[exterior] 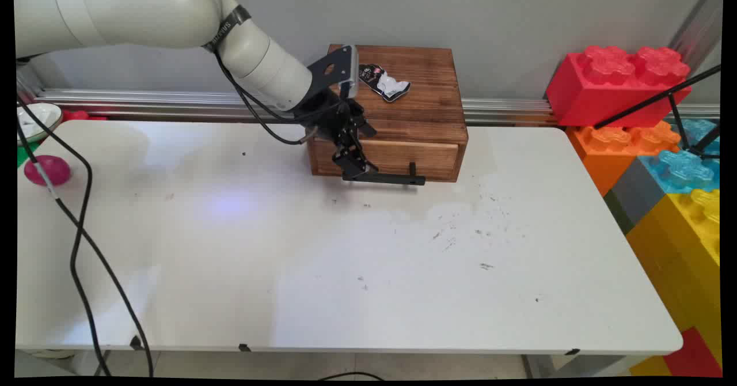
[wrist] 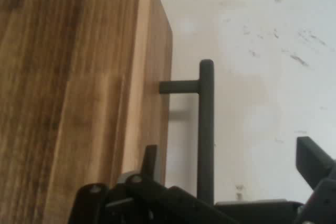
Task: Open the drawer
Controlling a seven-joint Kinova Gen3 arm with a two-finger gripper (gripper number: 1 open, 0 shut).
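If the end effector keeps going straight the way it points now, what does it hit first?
Probably the white table. The end effector straddles the drawer's black handle bar, which runs along its line, with the wooden drawer box alongside.

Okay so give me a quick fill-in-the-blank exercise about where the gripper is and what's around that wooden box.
1. The gripper straddles the drawer's black ____, fingers on either side of it.
2. The crumpled wrapper lies on ____ of the wooden box.
3. The pink ball sits near the table's ____ edge in the main view.

Missing words: handle; top; left
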